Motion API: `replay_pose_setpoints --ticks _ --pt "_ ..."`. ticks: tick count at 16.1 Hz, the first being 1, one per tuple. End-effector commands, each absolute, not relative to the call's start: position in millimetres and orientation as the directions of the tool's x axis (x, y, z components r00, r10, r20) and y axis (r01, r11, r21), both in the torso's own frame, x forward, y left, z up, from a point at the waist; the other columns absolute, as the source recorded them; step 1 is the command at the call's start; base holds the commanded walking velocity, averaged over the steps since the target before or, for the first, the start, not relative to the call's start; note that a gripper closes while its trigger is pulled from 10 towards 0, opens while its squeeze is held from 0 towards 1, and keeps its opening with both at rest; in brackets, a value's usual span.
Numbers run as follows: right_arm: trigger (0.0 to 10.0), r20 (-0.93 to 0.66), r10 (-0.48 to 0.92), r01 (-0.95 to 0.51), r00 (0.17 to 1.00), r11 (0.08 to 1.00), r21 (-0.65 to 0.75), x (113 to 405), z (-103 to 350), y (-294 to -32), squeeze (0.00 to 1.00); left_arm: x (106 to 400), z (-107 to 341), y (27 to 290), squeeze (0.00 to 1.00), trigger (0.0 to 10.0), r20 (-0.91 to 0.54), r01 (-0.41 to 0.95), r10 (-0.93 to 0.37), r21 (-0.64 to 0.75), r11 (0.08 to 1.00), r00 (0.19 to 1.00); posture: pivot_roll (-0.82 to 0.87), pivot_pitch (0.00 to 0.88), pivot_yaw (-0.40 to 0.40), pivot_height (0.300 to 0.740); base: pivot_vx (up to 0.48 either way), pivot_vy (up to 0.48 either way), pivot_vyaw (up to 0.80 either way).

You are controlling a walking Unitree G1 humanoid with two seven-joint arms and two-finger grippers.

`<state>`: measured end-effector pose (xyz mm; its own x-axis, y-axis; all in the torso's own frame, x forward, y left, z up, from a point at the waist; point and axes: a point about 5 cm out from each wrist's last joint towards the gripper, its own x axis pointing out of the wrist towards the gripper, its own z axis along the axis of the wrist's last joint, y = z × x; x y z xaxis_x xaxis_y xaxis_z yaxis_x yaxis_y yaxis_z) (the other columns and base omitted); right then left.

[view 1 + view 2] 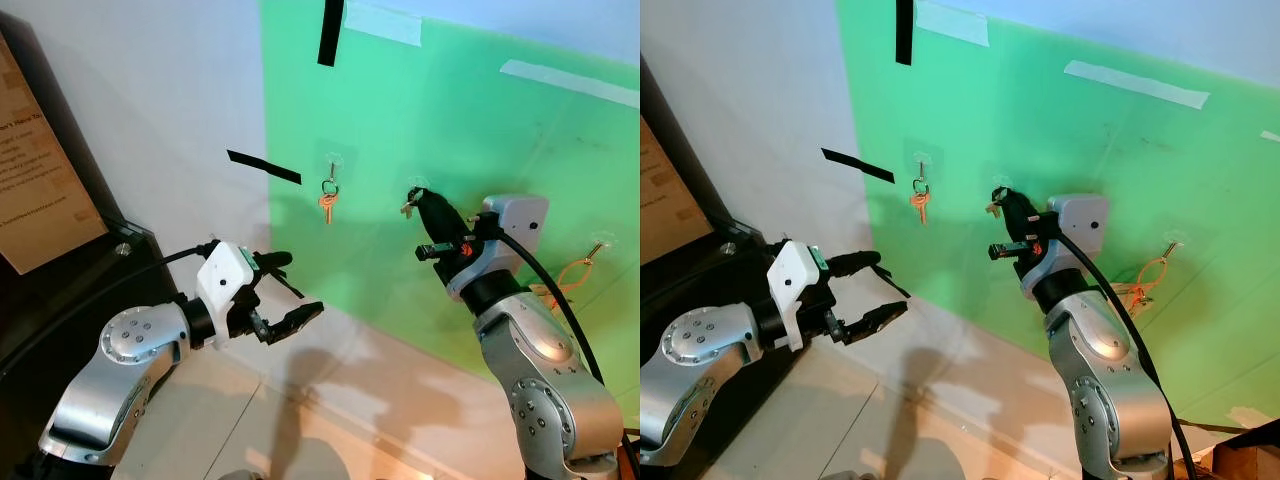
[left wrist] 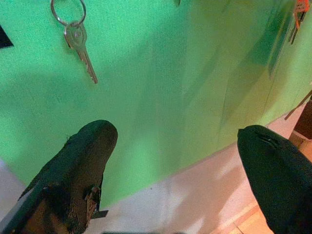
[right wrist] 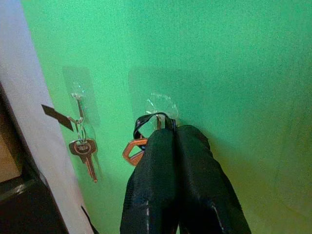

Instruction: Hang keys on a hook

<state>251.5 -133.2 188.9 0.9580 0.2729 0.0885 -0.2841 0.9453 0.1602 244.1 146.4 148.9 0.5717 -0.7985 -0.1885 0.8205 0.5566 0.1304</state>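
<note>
My right gripper [image 1: 417, 197] is up against the green sheet [image 1: 450, 120] on the wall, at the middle clear hook [image 3: 161, 104]. It is shut on a dark key ring [image 3: 142, 124], and a copper key [image 3: 132, 150] hangs from the ring. The ring touches the hook; whether it sits over the prong I cannot tell. Another key [image 1: 327, 203] hangs from the left hook [image 1: 332, 162], and an orange bunch [image 1: 566, 275] hangs from the right hook. My left gripper [image 1: 299, 285] is held open, low and left of the hooks, with nothing in it.
Two black tape strips [image 1: 263, 166] and white tape pieces [image 1: 566, 82] stick to the wall. A dark cabinet [image 1: 60, 290] with a brown sign [image 1: 40, 190] stands at my left. Light floor [image 1: 330, 400] lies below the wall.
</note>
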Motion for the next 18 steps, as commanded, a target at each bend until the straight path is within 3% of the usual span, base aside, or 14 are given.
replay_pose_setpoints --ticks 1,18 --pt "10.0 0.084 0.261 -0.272 0.962 0.947 0.169 254 190 -135 0.00 244 151 145 0.00 10.0 -0.190 0.826 -0.803 0.133 0.548 0.564 -0.06 0.000 -0.031 0.740 0.000 0.000 0.00" --pt "10.0 -0.039 0.281 -0.273 0.959 0.952 0.135 250 176 -135 0.00 242 148 145 0.00 10.0 -0.214 0.830 -0.802 0.132 0.542 0.558 -0.06 0.000 -0.034 0.740 0.000 0.000 0.00"
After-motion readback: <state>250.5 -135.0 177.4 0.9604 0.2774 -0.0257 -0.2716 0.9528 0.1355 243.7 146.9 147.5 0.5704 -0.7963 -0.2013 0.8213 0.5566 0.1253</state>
